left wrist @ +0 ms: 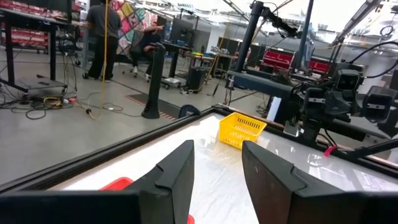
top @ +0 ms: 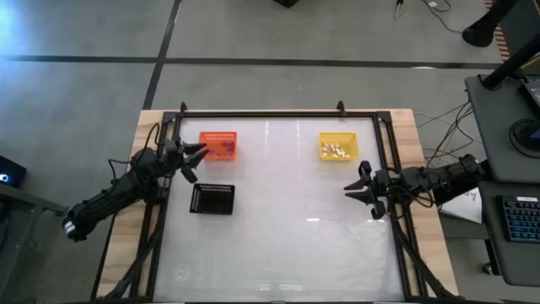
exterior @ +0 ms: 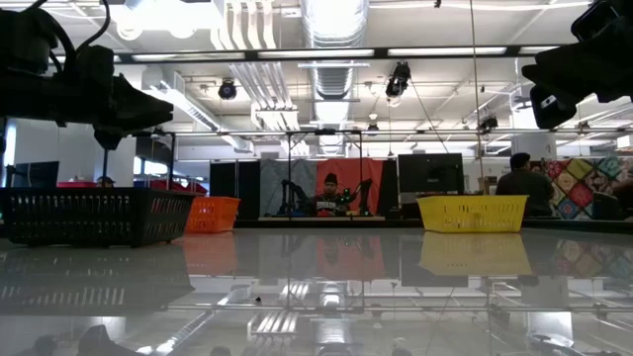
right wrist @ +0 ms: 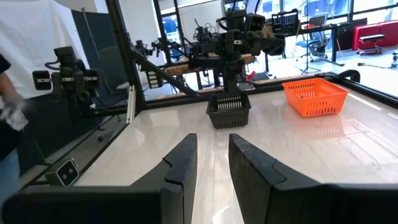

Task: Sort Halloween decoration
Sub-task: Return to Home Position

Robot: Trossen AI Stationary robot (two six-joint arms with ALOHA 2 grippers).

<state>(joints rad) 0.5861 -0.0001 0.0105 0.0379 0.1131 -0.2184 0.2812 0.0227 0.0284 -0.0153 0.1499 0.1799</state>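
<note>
The left tool (top: 196, 160) hangs above the surface's (top: 287, 245) left side, fingers parted and empty, between the orange basket (top: 217, 145) and the black basket (top: 212, 199). The right tool (top: 359, 187) hovers at the right side, near the yellow basket (top: 337, 146), its fingers also apart with nothing between them. Purple trinkets (top: 226, 149) lie in the orange basket, cream trinkets (top: 339, 152) in the yellow one.
</note>
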